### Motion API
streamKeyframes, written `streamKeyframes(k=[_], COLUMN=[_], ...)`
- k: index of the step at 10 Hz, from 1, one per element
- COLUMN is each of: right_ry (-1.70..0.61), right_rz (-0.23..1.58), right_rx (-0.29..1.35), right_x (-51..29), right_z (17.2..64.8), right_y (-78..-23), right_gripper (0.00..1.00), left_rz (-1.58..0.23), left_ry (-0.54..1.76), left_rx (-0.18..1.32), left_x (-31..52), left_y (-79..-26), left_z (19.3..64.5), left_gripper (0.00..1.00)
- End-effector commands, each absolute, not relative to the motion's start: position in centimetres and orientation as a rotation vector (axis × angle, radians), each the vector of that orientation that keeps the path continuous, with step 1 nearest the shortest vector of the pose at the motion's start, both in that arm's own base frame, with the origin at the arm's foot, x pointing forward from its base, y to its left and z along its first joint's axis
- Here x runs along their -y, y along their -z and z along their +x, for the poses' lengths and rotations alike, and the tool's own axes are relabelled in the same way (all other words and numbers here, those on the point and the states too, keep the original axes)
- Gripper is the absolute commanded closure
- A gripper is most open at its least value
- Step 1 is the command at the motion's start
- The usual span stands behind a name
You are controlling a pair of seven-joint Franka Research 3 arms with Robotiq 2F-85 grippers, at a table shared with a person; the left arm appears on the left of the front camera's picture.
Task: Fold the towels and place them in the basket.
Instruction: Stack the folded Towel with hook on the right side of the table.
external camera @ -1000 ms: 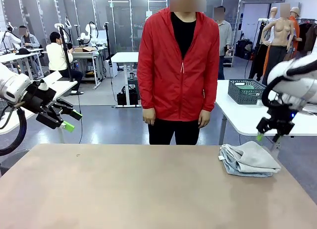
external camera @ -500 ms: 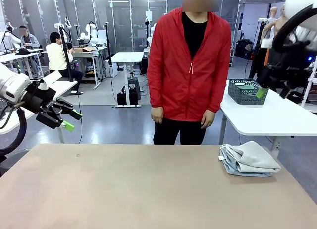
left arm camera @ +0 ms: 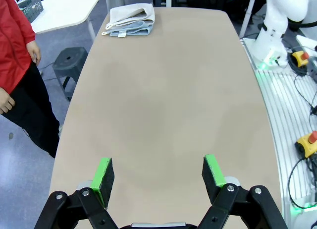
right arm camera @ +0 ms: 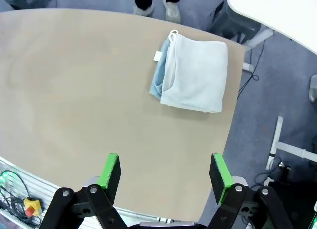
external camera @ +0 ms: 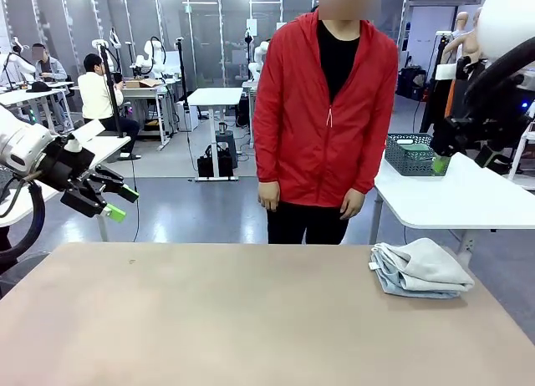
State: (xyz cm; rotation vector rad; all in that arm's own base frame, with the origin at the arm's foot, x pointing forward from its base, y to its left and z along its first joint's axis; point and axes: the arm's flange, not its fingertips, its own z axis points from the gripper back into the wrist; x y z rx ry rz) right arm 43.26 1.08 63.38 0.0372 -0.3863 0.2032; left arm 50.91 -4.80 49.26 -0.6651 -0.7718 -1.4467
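Towels [external camera: 420, 269], folded and stacked with a cream-white one over a light blue one, lay near the far right corner of the counter [external camera: 234, 319]. Basket [external camera: 415, 154], dark grey, stood on a white table [external camera: 451, 198] behind, well apart from the stack. Right claw [right arm camera: 164, 173] hung high above the counter, jaws spread and empty. Left claw [left arm camera: 157, 174] was raised off the counter's left side, likewise released. Person in a red jacket [external camera: 324, 119] stood at the far edge.
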Motion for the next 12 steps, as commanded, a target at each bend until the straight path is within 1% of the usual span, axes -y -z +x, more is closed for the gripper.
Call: streamKeyframes(k=[1,12], right_ry=[-0.193,-0.193], right_rz=[0.046,0.046], right_rx=[0.381,0.381], right_x=[-0.98,-0.98], right_z=[43.35,43.35], right_y=[-64.23,-64.23], right_gripper=[0.1,0.1], left_rz=[-0.66,-0.66], left_ry=[1.448,1.448], left_rx=[0.762,0.762], left_x=[4.78,4.78], left_y=[-49.48,-49.48], left_z=[50.93,50.93], left_gripper=[0.1,0.1])
